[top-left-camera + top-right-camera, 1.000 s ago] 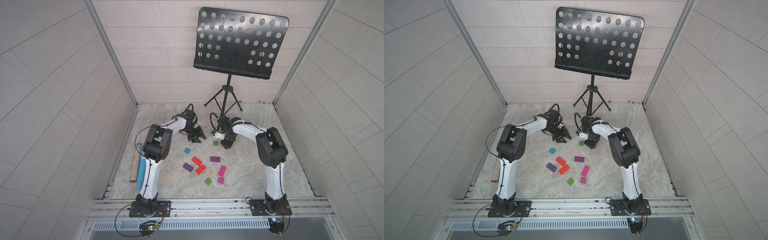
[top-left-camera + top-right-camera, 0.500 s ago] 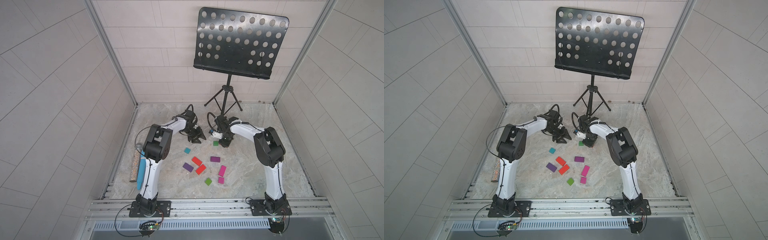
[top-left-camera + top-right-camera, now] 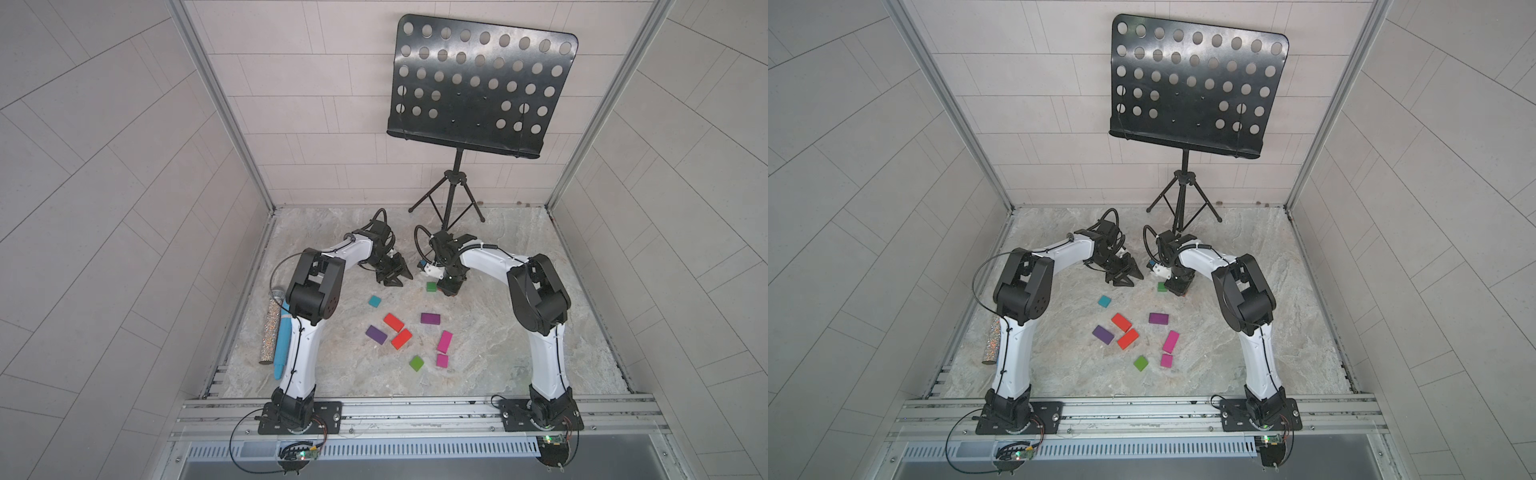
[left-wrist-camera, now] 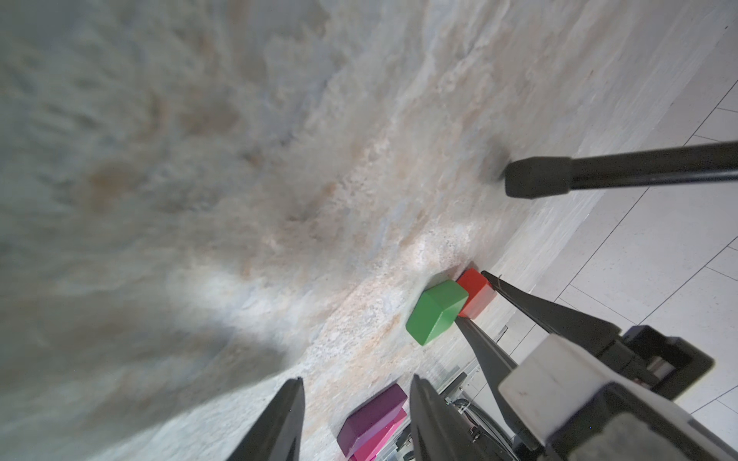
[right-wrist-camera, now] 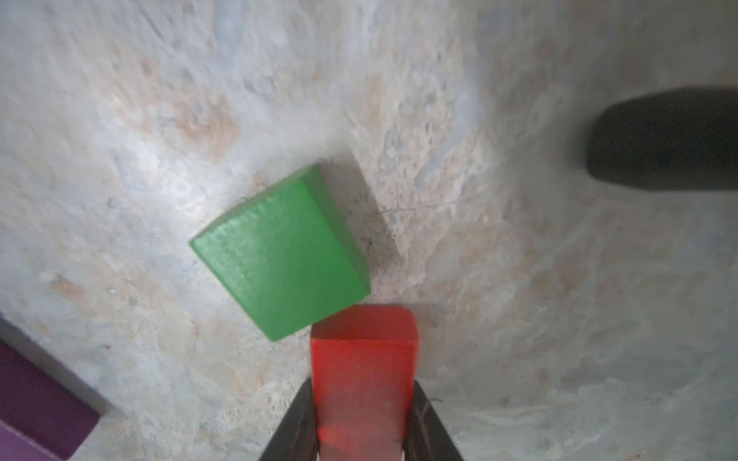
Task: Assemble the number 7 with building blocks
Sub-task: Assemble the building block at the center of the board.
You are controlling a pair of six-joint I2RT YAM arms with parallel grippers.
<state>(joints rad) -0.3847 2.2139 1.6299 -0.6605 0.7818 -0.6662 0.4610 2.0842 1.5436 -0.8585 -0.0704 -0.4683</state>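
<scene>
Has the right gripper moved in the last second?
Yes, slightly: the right gripper, shut on a red block, has edged sideways toward the green block, which has not shifted.

The table (image 3: pixel 498 353) is showing marbled grey and beige. Plain matte colours are covering a teal block (image 3: pixel 375 301), orange-red blocks (image 3: pixel 393 322) (image 3: pixel 401 338), purple blocks (image 3: pixel 430 318) (image 3: pixel 376 335), magenta blocks (image 3: pixel 444 341) (image 3: pixel 442 360), a lime green block (image 3: pixel 416 363), a deeper green block (image 5: pixel 279 255) and a bright red block (image 5: pixel 363 359). The music stand (image 3: pixel 478 87) is showing black, dotted with round holes; the cylinder (image 3: pixel 271 328) is glittering silver.
</scene>
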